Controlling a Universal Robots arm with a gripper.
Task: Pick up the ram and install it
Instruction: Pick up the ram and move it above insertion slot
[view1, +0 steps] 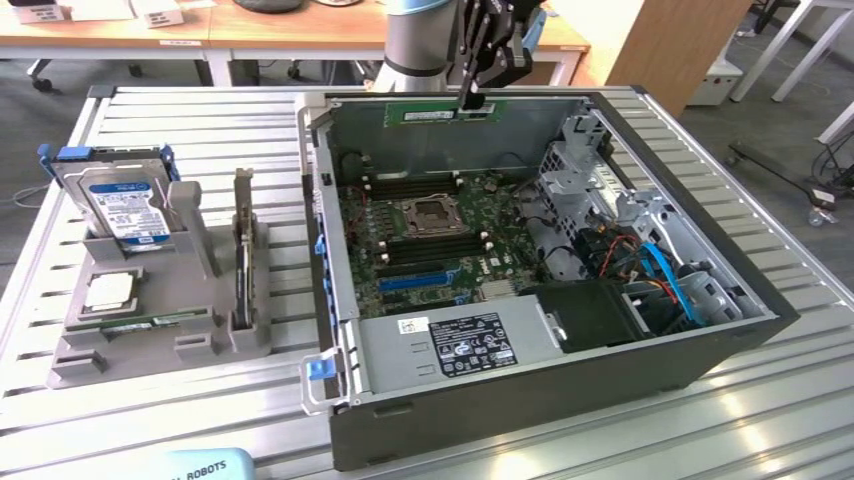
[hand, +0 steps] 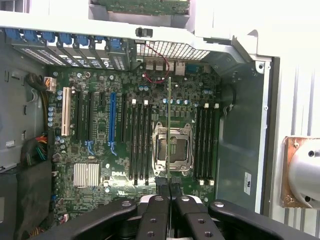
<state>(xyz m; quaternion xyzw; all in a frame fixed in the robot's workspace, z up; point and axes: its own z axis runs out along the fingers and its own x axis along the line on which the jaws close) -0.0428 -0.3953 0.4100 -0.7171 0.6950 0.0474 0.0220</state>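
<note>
**Ram held over open case**

Gripper (view1: 470, 103) is clamped narrow on the ram (view1: 424, 114), gripping its top edge. The stick hangs level above the far wall of the open computer case (view1: 534, 400). In the wrist view it hangs edge-on from the fingertips (hand: 162, 188), over the motherboard (hand: 100, 150).

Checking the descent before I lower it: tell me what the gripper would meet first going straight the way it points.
With jaws shut on the ram, the gripper points down into the open case. The ram would probably land first on the empty processor socket rather than a memory slot, though depth is uncertain.
</note>
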